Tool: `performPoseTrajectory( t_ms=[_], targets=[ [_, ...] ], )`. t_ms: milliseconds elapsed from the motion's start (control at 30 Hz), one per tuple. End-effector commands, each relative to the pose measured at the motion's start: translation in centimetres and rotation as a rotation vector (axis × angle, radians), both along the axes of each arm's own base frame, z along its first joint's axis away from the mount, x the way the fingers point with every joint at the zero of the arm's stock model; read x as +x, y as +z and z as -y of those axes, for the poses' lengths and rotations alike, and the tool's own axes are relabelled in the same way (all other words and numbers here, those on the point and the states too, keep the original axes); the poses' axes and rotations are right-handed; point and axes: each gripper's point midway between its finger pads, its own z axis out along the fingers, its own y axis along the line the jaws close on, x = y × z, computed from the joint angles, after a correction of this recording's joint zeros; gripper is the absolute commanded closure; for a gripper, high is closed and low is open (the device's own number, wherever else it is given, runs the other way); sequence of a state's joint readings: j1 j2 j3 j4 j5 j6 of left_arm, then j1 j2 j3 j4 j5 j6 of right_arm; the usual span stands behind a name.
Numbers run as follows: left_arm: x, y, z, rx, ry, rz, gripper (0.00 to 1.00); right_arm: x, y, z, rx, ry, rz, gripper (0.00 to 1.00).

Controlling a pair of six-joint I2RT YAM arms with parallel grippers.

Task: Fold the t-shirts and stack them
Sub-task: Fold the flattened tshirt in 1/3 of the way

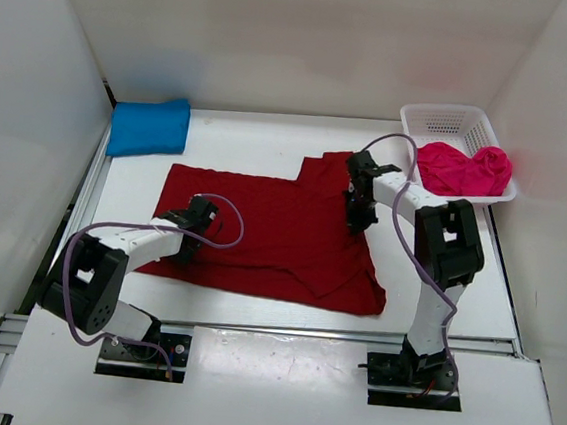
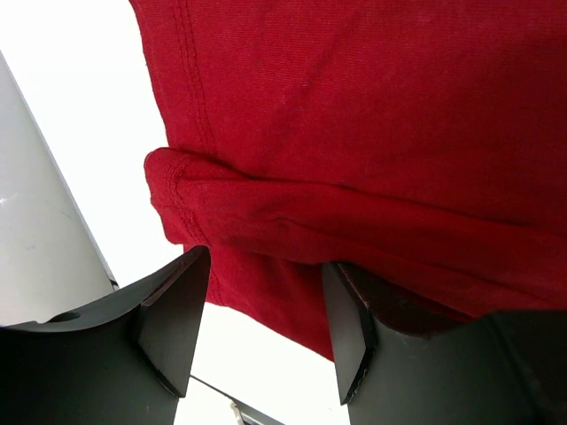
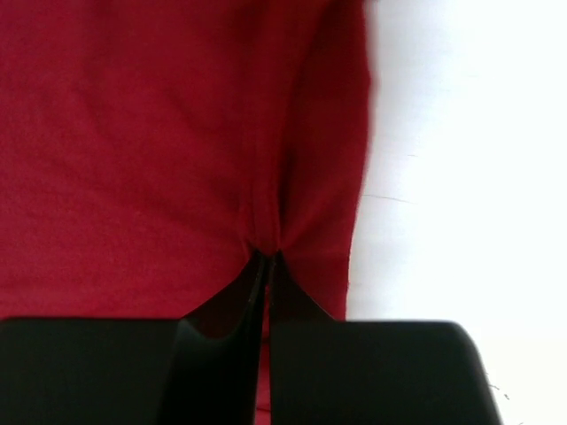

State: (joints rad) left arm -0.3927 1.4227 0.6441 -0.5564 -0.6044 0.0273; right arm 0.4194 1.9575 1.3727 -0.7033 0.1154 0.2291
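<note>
Top external view: the dark red short-sleeved cloth t-shirt (image 1: 272, 231) is spread flat at the middle of the white table (image 1: 261, 130), its long axis running left to right. The right gripper (image 1: 359, 210) is set on the shirt's right part; in the right wrist view its jaws are seen pressed together on a pinch of red cloth. The left gripper (image 1: 193, 232) is lowered at the near left hem, jaws parted, with a rolled hem edge lying between them, so that corner is judged ready to be grasped. A bright blue folded t-shirt (image 1: 149, 126) is laid at the far left corner. A bright pink-magenta crumpled t-shirt (image 1: 463, 170) is held in the white plastic mesh basket (image 1: 444, 113) at the far right.
</note>
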Motion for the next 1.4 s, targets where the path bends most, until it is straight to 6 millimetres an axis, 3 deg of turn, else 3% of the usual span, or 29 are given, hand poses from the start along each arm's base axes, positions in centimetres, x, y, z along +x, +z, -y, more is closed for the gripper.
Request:
performPoseTrajectory(
  t_ms=[0, 167, 333, 400, 500, 633, 700, 800, 900, 933, 1000, 1100, 1167, 1233, 1367],
  targets=[
    [-3.4, -3.6, -0.2, -0.034, 0.019, -0.148, 0.34, 1.5, 2.7, 2.6, 0.035, -0.090, 0.069, 1.00],
    [-4.1, -3.9, -0.7, -0.011, 0.022, -0.178, 0.34, 2.2, 2.8, 6.6, 0.057, -0.204, 0.060, 1.00],
    [-4.4, -4.0, -0.6, -0.015, 0.021, -0.192, 0.34, 3.1, 3.4, 8.6, 0.067, -0.252, 0.073, 0.99],
    [-4.5, -4.0, -0.7, -0.011, 0.021, -0.200, 0.34, 4.2, 3.4, 10.0, 0.027, -0.286, 0.084, 0.88],
    [-4.2, -3.8, -0.6, -0.015, 0.021, -0.192, 0.34, 3.9, 3.4, 10.7, -0.010, -0.286, 0.080, 0.82],
    [-4.6, -3.8, -0.7, -0.008, 0.022, -0.209, 0.34, 3.7, 5.0, 11.7, -0.051, -0.301, 0.127, 0.68],
    [-4.5, -3.7, -0.6, -0.020, 0.020, -0.204, 0.34, 3.6, 6.6, 12.0, -0.054, -0.297, 0.169, 0.68],
    [-4.8, -3.7, -0.5, -0.015, 0.011, -0.214, 0.34, 2.5, 7.8, 9.4, 0.017, -0.243, 0.212, 0.68],
    [-4.1, -3.4, -0.2, -0.022, 0.010, -0.197, 0.33, -0.4, 7.3, 6.1, 0.106, -0.207, 0.174, 0.68],
    [-3.7, -2.9, 0.0, -0.014, 0.001, -0.189, 0.33, -1.9, 6.2, 5.4, 0.126, -0.199, 0.137, 0.68],
    [-3.2, -2.0, 0.2, -0.021, 0.000, -0.172, 0.32, -3.8, 6.6, 2.9, 0.206, -0.164, 0.128, 0.61],
    [-1.9, 0.4, 1.3, -0.064, -0.016, -0.119, 0.25, -6.6, 6.4, 0.9, 0.241, -0.135, 0.100, 0.54],
    [-0.9, 2.1, 1.7, -0.085, -0.019, -0.069, 0.17, -8.3, 6.2, 0.0, 0.237, -0.112, 0.082, 0.54],
    [-0.6, 2.6, 0.5, -0.028, 0.009, -0.043, 0.15, -9.7, 5.8, 0.0, 0.209, -0.139, 0.061, 0.53],
    [-0.8, 2.4, -1.1, 0.008, 0.066, -0.057, 0.13, -12.5, 5.4, 0.5, 0.185, -0.203, 0.064, 0.36]
  ],
)
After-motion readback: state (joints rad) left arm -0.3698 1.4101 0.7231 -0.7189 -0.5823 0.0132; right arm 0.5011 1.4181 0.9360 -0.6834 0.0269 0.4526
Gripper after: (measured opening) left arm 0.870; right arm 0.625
